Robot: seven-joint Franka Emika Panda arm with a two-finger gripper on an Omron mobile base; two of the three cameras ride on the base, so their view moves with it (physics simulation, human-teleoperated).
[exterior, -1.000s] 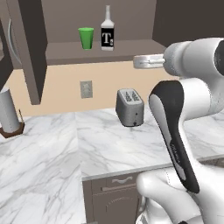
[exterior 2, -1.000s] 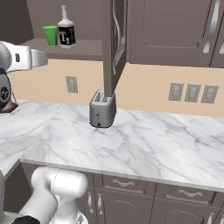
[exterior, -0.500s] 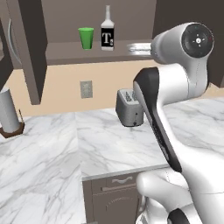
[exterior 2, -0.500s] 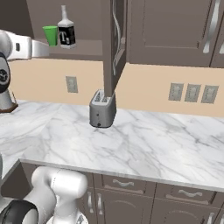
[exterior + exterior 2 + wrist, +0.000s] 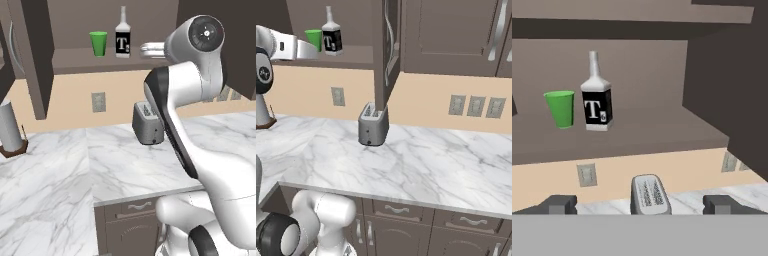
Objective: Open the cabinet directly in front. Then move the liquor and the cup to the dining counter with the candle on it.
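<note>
With the cabinet [image 5: 37, 55] doors swung wide: liquor [image 5: 596, 100] upright on the shelf, cup [image 5: 560, 108] just beside it on the left. Gripper [image 5: 639, 205] spread wide and holding nothing. Toaster [image 5: 649, 194] on the marble worktop [image 5: 421, 165] below the shelf.

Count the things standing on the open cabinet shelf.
2: a green cup on the left and a bottle beside it on the right, apart. Others may be hidden.
</note>
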